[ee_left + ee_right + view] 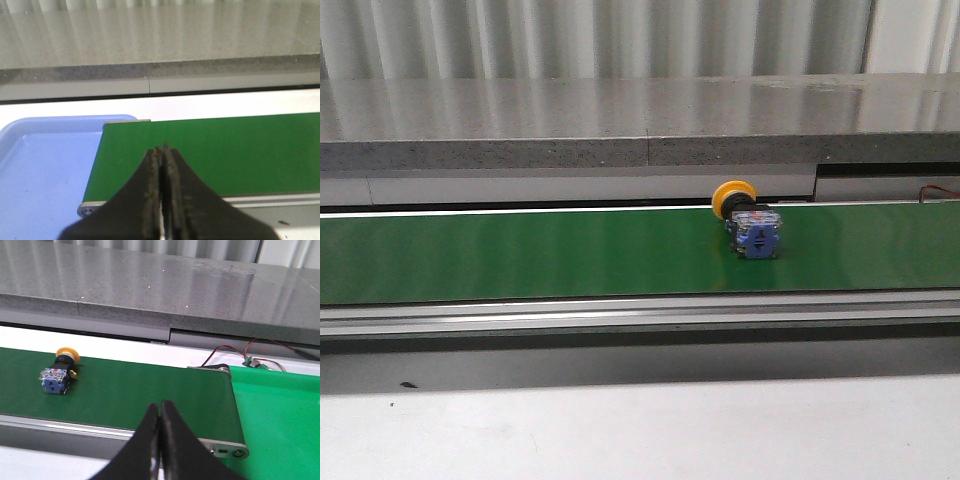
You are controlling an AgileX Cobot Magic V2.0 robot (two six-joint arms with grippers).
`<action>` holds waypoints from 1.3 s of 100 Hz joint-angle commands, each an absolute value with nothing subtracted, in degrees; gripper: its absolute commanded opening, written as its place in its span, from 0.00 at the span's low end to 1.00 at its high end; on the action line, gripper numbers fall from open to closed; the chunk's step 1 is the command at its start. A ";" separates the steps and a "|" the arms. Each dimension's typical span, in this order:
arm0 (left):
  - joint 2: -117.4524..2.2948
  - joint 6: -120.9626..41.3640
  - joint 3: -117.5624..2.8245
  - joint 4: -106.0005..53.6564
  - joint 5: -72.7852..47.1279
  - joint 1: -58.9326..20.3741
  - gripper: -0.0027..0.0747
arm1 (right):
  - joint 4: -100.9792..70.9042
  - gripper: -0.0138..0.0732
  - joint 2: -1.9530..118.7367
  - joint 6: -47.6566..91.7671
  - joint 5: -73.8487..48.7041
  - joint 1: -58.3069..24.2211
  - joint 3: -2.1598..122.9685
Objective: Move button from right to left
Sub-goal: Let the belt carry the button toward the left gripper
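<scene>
The button [748, 219] lies on its side on the green conveyor belt [520, 255], right of centre, yellow cap toward the far edge and blue contact block toward the near side. It also shows in the right wrist view [59, 373]. My right gripper [160, 405] is shut and empty, above the belt's near edge, well apart from the button. My left gripper [161, 149] is shut and empty over the belt's left end [200, 150]. Neither gripper shows in the front view.
A light blue tray [45, 160] sits just past the belt's left end. A grey stone ledge [620, 120] runs behind the belt. At the belt's right end are a bright green surface [280, 415] and red-black wires with a small board [252, 361].
</scene>
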State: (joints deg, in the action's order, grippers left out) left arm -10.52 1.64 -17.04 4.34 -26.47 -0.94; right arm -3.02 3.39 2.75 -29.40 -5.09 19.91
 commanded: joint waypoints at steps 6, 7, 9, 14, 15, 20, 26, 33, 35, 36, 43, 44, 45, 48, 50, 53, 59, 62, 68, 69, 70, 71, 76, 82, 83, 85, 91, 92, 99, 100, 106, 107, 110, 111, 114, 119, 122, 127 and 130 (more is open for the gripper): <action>-20.93 0.00 -25.82 4.34 -31.59 -1.52 0.01 | -2.53 0.08 3.99 3.27 -24.57 -5.10 21.27; -21.44 0.00 -26.16 4.34 -31.98 -1.52 0.01 | -2.53 0.08 3.99 3.27 -24.57 -5.10 21.27; -22.97 -0.55 -27.14 4.34 -33.07 -1.52 0.01 | -2.53 0.08 3.99 3.27 -24.57 -5.10 21.27; -26.93 -0.69 -29.30 4.34 -35.14 -1.52 0.01 | -2.53 0.08 3.99 3.27 -24.57 -5.10 21.27; -26.93 -0.69 -29.88 4.34 -35.62 -1.52 0.01 | -2.53 0.08 3.99 3.27 -24.57 -5.10 21.27; -30.61 -0.69 -31.85 4.34 -37.14 -1.52 0.04 | -2.53 0.08 3.99 3.27 -24.57 -5.10 21.27; -34.36 -0.69 -33.91 4.34 -38.66 -1.52 0.13 | -2.53 0.08 3.99 3.27 -24.57 -5.10 21.27; -37.99 -0.69 -36.17 4.22 -39.63 -1.52 0.32 | -2.53 0.08 3.99 3.27 -24.57 -5.10 21.27; -38.96 -0.69 -36.81 4.10 -39.80 -1.52 0.39 | -2.53 0.08 3.99 3.27 -24.57 -5.10 21.27; -38.96 -0.69 -37.22 3.94 -39.94 -1.52 0.42 | -2.53 0.08 3.99 3.27 -24.57 -5.10 21.27; -41.76 0.00 -39.07 3.84 -40.05 -1.52 0.65 | -2.53 0.08 3.99 3.27 -24.57 -5.10 21.27; -42.26 0.00 -39.23 3.84 -40.05 -1.52 0.68 | -2.53 0.08 3.99 3.27 -24.57 -5.10 21.27; -42.73 0.00 -39.54 3.65 -40.05 -1.52 0.70 | -2.53 0.08 3.99 3.27 -24.57 -5.10 21.27; -43.57 0.00 -40.22 3.35 -40.05 -1.52 0.76 | -2.53 0.08 3.99 3.27 -24.57 -5.10 21.27; -43.95 0.00 -40.65 3.31 -40.05 -1.52 0.78 | -2.53 0.08 3.99 3.27 -24.57 -5.10 21.27; -44.80 0.00 -41.16 3.02 -39.90 -1.52 0.79 | -2.53 0.08 3.99 3.27 -24.57 -5.10 21.27; -45.84 0.00 -41.61 2.42 -38.58 -1.52 0.77 | -2.53 0.08 3.99 3.27 -24.57 -5.10 21.27; -45.96 0.00 -41.73 2.25 -38.33 -1.52 0.75 | -2.53 0.08 3.99 3.27 -24.57 -5.10 21.27; -46.41 0.00 -41.73 1.34 -37.70 -1.52 0.73 | -2.53 0.08 3.99 3.27 -24.57 -5.10 21.27; -46.38 0.00 -41.73 0.96 -37.70 -1.52 0.72 | -2.53 0.08 3.99 3.27 -24.57 -5.10 21.27; -46.43 0.00 -41.73 0.72 -37.70 -1.52 0.72 | -2.53 0.08 3.99 3.27 -24.57 -5.10 21.27; -46.43 0.00 -41.73 0.00 -37.56 -1.52 0.71 | -2.53 0.08 3.99 3.27 -24.57 -5.10 21.27; -46.99 0.00 -41.84 -1.57 -37.27 -1.52 0.69 | -2.53 0.08 3.99 3.27 -24.57 -5.10 21.27; -47.85 0.00 -42.64 -4.08 -37.73 -1.52 0.67 | -2.53 0.08 3.99 3.27 -24.57 -5.10 21.27; -48.12 0.00 -42.94 -4.85 -37.84 -1.52 0.67 | -2.53 0.08 3.99 3.27 -24.57 -5.10 21.27; -48.58 0.00 -43.40 -6.09 -38.22 -1.52 0.67 | -2.53 0.08 3.99 3.27 -24.57 -5.10 21.27; -50.52 0.00 -44.93 -9.21 -39.59 -1.52 0.67 | -2.53 0.08 3.99 3.27 -24.57 -5.10 21.27; -50.77 0.00 -45.37 -9.99 -40.01 -1.52 0.67 | -2.53 0.08 3.99 3.27 -24.57 -5.10 21.27; -53.34 0.00 -47.86 -12.93 -42.58 -2.09 0.67 | -2.53 0.08 3.99 3.27 -24.57 -5.10 21.27; -53.97 0.00 -48.13 -13.23 -42.84 -2.21 0.67 | -2.53 0.08 3.99 3.27 -24.57 -5.10 21.27; -56.53 0.00 -50.43 -14.28 -44.69 -3.94 0.67 | -2.53 0.08 3.99 3.27 -24.57 -5.10 21.27; -57.20 0.00 -50.68 -14.28 -44.85 -4.20 0.67 | -2.53 0.08 3.99 3.27 -24.57 -5.10 21.27; -58.60 0.30 -51.70 -14.28 -45.49 -5.62 0.67 | -2.53 0.08 3.99 3.27 -24.57 -5.10 21.27; -59.30 0.50 -52.19 -14.28 -45.57 -5.92 0.67 | -2.53 0.08 3.99 3.27 -24.57 -5.10 21.27; -60.69 1.86 -53.13 -14.28 -45.59 -7.18 0.67 | -2.53 0.08 3.99 3.27 -24.57 -5.10 21.27; -63.15 3.30 -54.71 -14.28 -45.69 -9.79 0.67 | -2.53 0.08 3.99 3.27 -24.57 -5.10 21.27; -64.63 4.10 -55.97 -14.28 -45.58 -11.09 0.67 | -2.53 0.08 3.99 3.27 -24.57 -5.10 21.27; -67.25 6.24 -57.89 -14.28 -45.82 -13.25 0.67 | -2.53 0.08 3.99 3.27 -24.57 -5.10 21.27; -69.16 6.97 -59.04 -14.28 -45.82 -14.67 0.67 | -2.53 0.08 3.99 3.27 -24.57 -5.10 21.27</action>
State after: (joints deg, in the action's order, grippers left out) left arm -66.41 4.06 -54.63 -12.74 -47.79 -11.37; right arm -3.02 3.39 2.75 -29.40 -5.09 19.91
